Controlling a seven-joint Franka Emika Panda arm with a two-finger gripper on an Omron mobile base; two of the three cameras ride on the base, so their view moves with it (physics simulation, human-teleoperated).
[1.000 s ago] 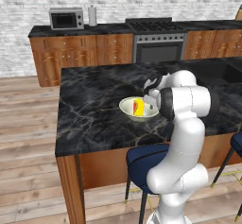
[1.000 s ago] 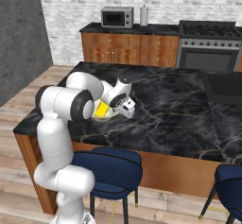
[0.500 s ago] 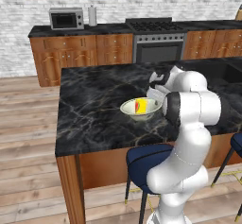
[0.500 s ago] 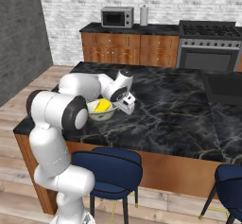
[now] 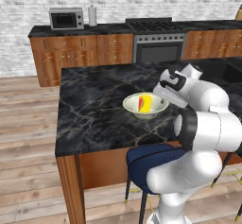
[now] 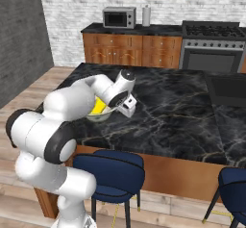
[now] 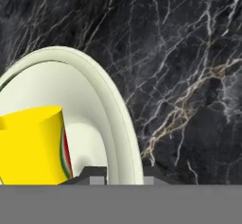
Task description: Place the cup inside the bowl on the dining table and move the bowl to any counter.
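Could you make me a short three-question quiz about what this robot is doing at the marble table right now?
1. True or false: the cup lies inside the bowl.
2. What does the gripper close on? A) the cup B) the bowl's rim C) the microwave
3. Fill in: the bowl hangs just above the ____.

Key: 1 true; 2 B, one finger inside the rim and one outside in the hand view; 3 dining table.
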